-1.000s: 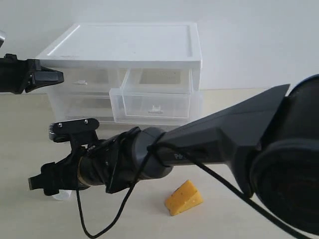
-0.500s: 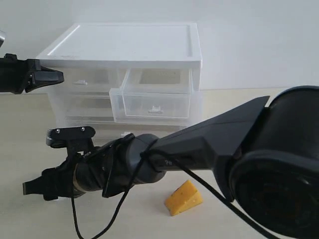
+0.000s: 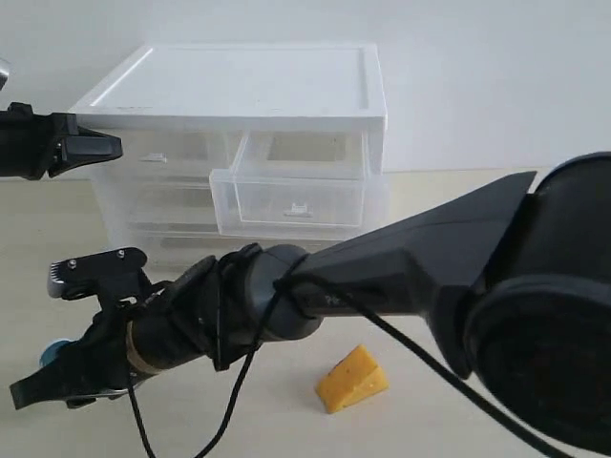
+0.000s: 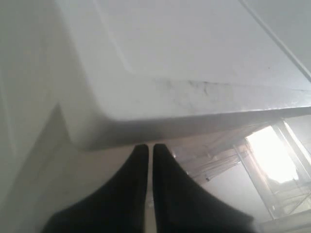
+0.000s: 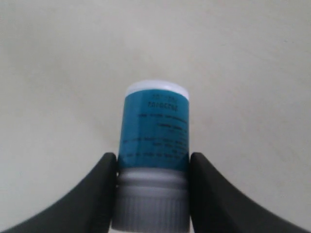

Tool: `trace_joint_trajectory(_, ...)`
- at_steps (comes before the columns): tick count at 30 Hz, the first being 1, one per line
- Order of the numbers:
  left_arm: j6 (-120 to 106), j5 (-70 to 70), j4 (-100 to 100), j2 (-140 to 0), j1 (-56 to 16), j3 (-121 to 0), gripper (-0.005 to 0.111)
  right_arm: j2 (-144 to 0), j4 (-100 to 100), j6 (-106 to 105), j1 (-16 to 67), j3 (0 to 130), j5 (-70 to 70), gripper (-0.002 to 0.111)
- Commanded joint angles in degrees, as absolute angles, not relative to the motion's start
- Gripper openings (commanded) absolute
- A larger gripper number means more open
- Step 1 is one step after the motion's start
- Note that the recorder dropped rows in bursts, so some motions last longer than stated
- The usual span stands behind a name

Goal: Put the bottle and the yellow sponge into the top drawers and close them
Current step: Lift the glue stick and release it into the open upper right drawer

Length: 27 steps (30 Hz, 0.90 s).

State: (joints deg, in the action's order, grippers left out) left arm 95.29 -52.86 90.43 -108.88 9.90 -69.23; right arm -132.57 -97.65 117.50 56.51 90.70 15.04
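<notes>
Pale beige table, white wall behind. A white-topped translucent plastic chest stands at the back. Its right top drawer is pulled out and its left top drawer is shut.

The right gripper reaches across to the left of the exterior view, low over the table. A small white cylindrical bottle with a teal-blue label band sits between its fingers. The long axis runs straight out from the palm, ribbed cap inward. Both fingers press its flanks where cap meets label. Judgement: grip made, lift next. The open drawer lies well apart, back and to the right.

The left gripper has its fingers together, empty, by the chest's top left corner.

The orange-yellow wedge, the yellow sponge, lies on the table well apart from the bottle.
</notes>
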Motion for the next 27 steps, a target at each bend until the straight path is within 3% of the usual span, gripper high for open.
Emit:
trace_joint_trajectory(1,94.9,-51.7,87.8,-108.3,10.0,-69.9,0.004,-126.2,-99.9,117.3,56.5,86.1,18.0,0.0)
trace_joint_trajectory(13,94.9,-51.6,88.0,-108.3,10.0,-69.9,0.004,-103.8,-99.9,108.1,56.4,72.0,40.4,0.0)
trace_joint_trajectory(21,94.9,-52.6,88.0,-108.3,10.0,-69.9,0.004,-90.0,-99.9,99.1,50.9,72.0,18.9,0.0)
trace_joint_trajectory(27,94.9,-52.4,88.0,-108.3,10.0,-69.9,0.004,-88.4,-99.9,97.3,42.8,71.8,13.5,0.0)
